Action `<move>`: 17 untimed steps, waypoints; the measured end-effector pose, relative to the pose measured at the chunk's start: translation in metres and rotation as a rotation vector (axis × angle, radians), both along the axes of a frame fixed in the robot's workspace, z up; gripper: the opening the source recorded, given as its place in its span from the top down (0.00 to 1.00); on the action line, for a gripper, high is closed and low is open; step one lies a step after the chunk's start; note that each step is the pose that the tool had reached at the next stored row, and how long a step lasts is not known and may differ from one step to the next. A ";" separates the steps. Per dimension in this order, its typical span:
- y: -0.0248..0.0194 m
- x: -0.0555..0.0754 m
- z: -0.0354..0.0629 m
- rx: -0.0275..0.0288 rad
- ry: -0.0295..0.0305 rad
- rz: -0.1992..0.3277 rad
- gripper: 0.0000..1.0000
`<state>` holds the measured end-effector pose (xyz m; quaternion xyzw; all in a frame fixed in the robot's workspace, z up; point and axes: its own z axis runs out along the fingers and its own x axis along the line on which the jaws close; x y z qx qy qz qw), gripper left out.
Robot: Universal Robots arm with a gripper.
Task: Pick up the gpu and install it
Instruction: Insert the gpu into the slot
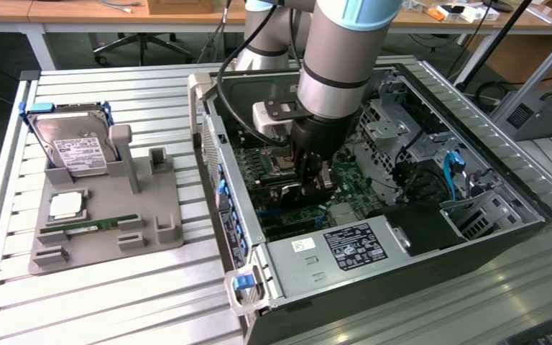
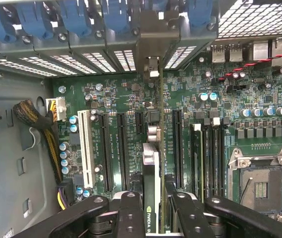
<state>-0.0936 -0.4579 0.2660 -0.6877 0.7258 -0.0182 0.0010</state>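
My gripper (image 1: 313, 180) is down inside the open computer case (image 1: 506, 180), shut on the gpu (image 1: 293, 192). In the wrist view the gpu (image 2: 151, 168) stands on edge between the two black fingers (image 2: 131, 210). It runs over the green motherboard (image 2: 220, 109) between the black expansion slots (image 2: 122, 148). Its silver end bracket (image 2: 153, 67) reaches the open bay in the case's rear slot panel. Whether the card's lower edge sits in a slot is hidden.
A grey fixture (image 1: 152, 215) on the slatted table holds the silver hard drive (image 1: 77, 147), a processor chip (image 1: 68, 205) and a green memory stick (image 1: 94, 226). Around the card are a white slot (image 2: 87, 148), a cable bundle (image 2: 36, 119), a CPU socket (image 2: 260, 188) and the power supply (image 1: 353, 244).
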 end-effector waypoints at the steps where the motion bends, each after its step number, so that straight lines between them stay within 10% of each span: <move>1: 0.0000 0.000 -0.0008 -0.0001 0.0000 0.000 0.73; 17: 0.0002 -0.003 -0.0012 -0.0104 -0.0021 0.033 0.73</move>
